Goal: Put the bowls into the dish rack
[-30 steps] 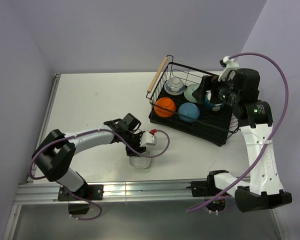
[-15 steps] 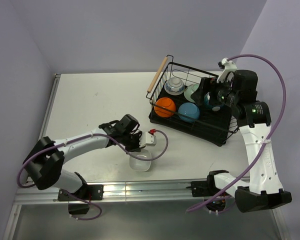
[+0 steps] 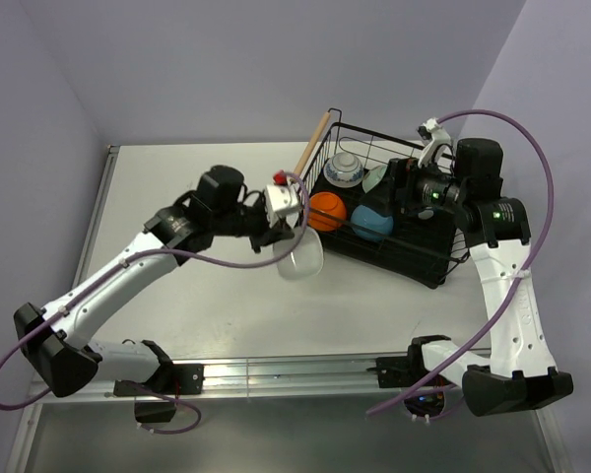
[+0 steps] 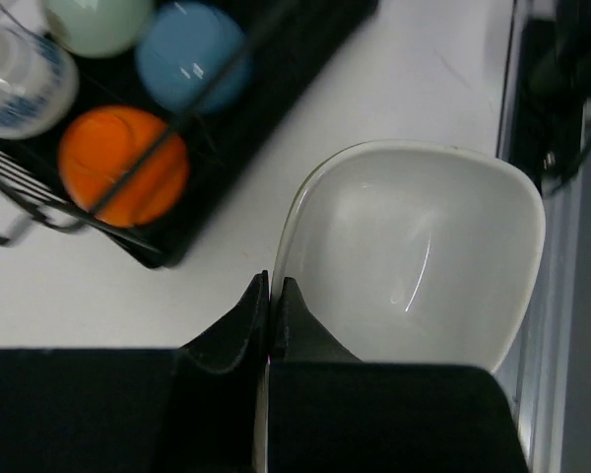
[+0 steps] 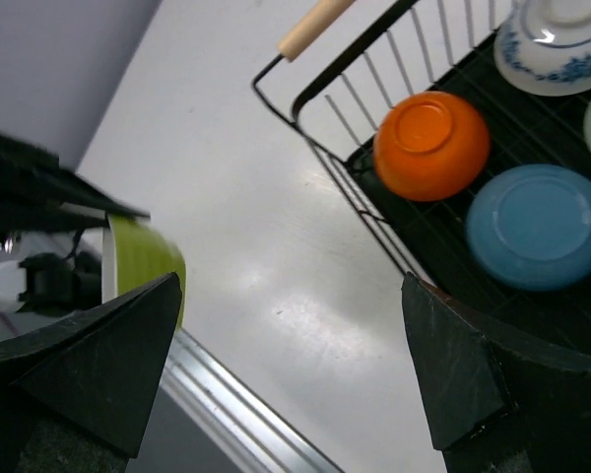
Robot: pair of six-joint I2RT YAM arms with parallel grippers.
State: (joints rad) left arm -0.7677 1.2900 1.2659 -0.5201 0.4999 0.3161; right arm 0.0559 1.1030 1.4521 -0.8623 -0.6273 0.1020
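Gripped white bowl (image 4: 414, 256) by rim in left tool (image 4: 273, 294), aloft over tabletop (image 3: 177, 177) beside rack (image 3: 399, 258), its left end; held right tool (image 3: 404, 185) wide, empty, above rack's middle.

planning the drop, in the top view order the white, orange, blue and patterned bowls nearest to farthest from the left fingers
1. white bowl, pinched by its rim in the left fingers, just outside the dish rack.
2. orange bowl, at the rack's left end.
3. blue bowl and patterned bowl, deeper in the rack: too close to call.
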